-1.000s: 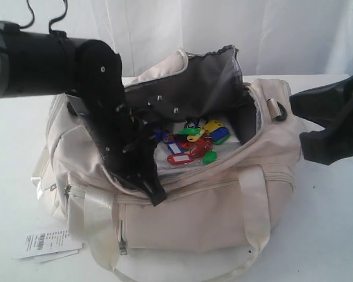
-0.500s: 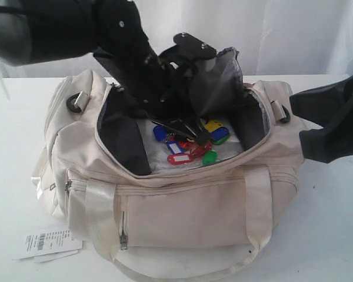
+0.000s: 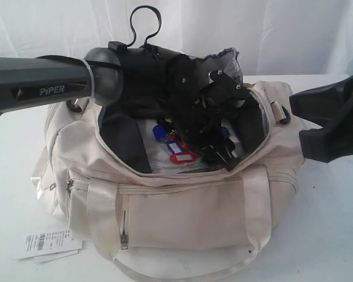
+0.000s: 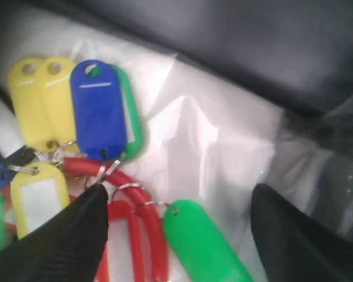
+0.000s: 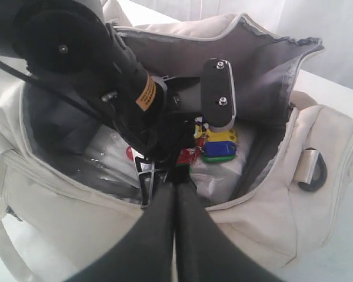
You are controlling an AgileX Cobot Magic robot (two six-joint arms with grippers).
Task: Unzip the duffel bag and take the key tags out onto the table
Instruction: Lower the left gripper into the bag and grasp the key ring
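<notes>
The left gripper is down inside the open duffel bag with its jaws spread wide over the key tags. One finger touches the red rings, while the other stands well clear over bare plastic. The bunch lies mostly toward that first finger, with only a green tag and some rings in the gap, so a close from here may catch just the edge of the bunch. It could then slip out or swing on the way up. The crinkled clear plastic film under the tags could also be pinched and dragged along. The bag is soft, so a snagged ring or film might pull the lining up too. Around the arm, the raised grey-lined flap stands close behind and the cream rim close in front, leaving a tight way out. The right gripper is pressed closed with nothing seen in it, near the bag's end. A paper label lies on the table.
</notes>
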